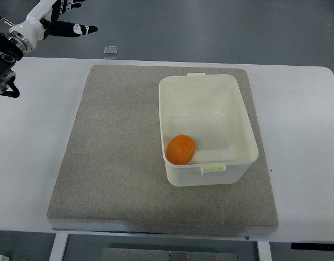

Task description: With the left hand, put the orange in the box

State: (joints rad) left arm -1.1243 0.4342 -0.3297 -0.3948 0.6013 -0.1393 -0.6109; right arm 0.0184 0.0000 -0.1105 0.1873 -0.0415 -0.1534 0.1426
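The white-and-black left hand (58,16) hovers at eleven o'clock, fingers (80,29) spread, holding nothing.

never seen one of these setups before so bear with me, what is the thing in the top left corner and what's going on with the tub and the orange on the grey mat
This is one camera, mounted on a humanoid robot and looking steeply down at its work table. The white and black thing in the top left corner is the robot's left hand, on an arm coming in from the left edge. Its fingers are spread and it holds nothing; it is up away from the mat. The right arm is not in the picture.

On the white table lies a grey mat. On the mat stands a white plastic box, open at the top. The orange already lies inside it, in the near left corner, against the wall. So the job of putting the orange in the box looks done.
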